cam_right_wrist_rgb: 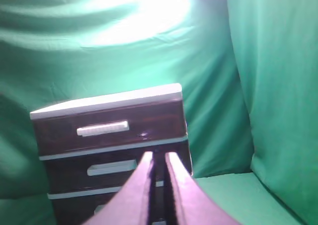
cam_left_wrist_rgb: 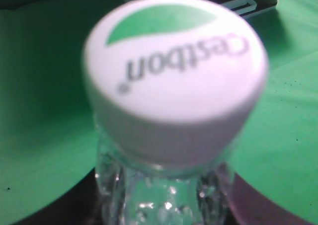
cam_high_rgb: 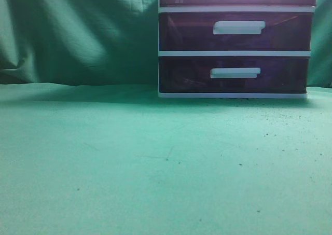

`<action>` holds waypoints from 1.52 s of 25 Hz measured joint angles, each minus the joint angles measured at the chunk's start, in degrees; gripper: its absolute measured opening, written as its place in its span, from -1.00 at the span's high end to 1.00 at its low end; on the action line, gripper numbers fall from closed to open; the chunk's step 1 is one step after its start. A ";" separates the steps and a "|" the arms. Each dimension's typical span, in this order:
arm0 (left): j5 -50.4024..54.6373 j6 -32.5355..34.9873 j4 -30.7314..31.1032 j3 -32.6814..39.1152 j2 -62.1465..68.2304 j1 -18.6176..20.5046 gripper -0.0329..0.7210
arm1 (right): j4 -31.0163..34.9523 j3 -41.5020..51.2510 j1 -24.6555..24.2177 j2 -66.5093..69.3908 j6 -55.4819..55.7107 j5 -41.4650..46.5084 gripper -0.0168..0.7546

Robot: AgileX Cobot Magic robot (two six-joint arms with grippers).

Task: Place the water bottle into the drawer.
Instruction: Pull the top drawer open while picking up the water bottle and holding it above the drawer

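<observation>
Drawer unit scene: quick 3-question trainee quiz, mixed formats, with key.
1. True or false: the top drawer is pulled open.
2. The white cap fills which view? A) exterior B) left wrist C) right wrist
3. Fill in: the right gripper has its jaws nearly ____.

Key:
1. False; in the right wrist view its front sits flush in the unit.
2. B; the water bottle appears only there, close below the camera.
3. Closed; only a thin gap shows, nothing between them.
</observation>
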 joint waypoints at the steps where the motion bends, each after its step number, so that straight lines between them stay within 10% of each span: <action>1: 0.16 0.00 0.00 0.00 0.00 0.00 0.19 | -0.11 -2.81 0.00 2.52 -0.56 2.45 0.83; 8: 0.59 0.41 1.18 0.00 1.21 0.00 0.19 | -0.51 -18.95 0.00 23.54 -6.43 18.01 0.83; 18: 0.74 0.41 3.90 0.00 2.58 0.00 0.19 | -9.24 -27.61 2.28 55.36 -59.78 -12.87 0.64; 23: 0.74 0.41 4.39 0.00 2.83 0.00 0.19 | -14.23 -38.47 4.47 71.01 -62.33 -15.46 0.18; 38: 0.79 0.51 7.76 0.00 8.33 0.00 0.19 | -26.71 -61.09 9.07 98.46 -62.59 -15.56 0.12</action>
